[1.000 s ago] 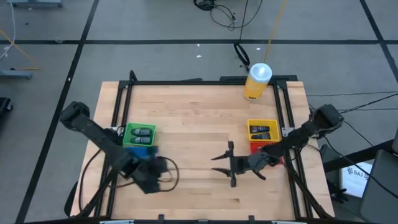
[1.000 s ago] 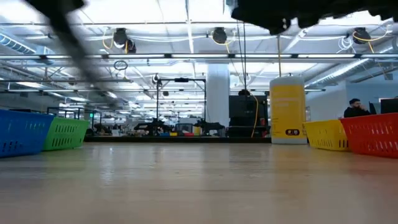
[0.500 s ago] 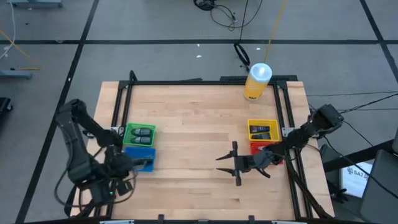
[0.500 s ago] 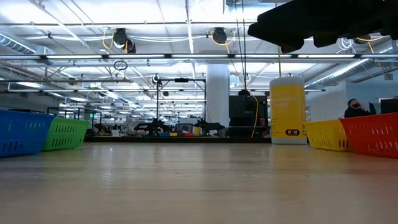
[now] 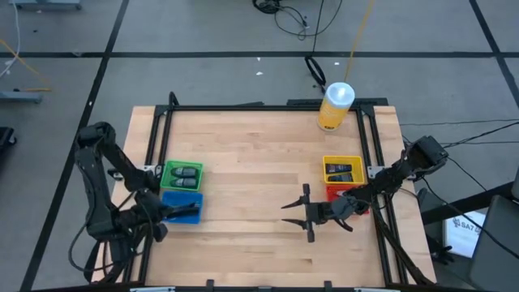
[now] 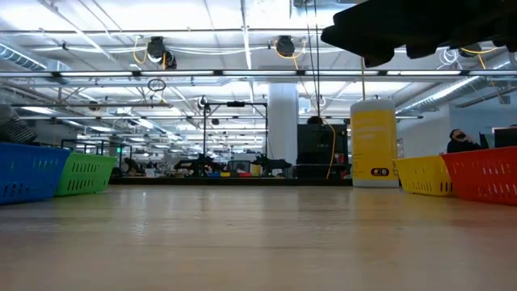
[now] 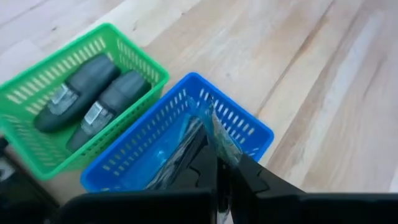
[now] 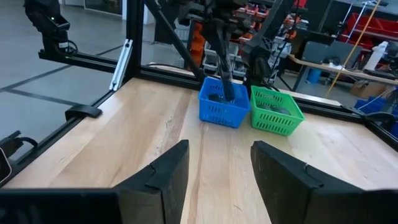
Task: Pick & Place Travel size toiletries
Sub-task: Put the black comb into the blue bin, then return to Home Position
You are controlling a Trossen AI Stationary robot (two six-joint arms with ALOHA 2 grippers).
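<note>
The left hand (image 7: 217, 180) is reaching into the blue bin (image 7: 245, 127) at the counter's (image 5: 251, 154) left edge, its fingers pinched shut on what looks like a clear-wrapped toiletry packet (image 7: 214, 134). Two grey sticks (image 7: 93, 99) are lying in the adjacent green bin (image 7: 134, 59). The right hand (image 5: 302, 212) is hovering over mid-counter, its fingers parted, carrying nothing.

The high view looks straight down on the whole surface (image 5: 259, 154). The low view looks level across it. The left wrist view sits close above the blue bin (image 7: 180, 146) beneath its claw (image 7: 217, 180); the right wrist view sees that bin far ahead.
</note>
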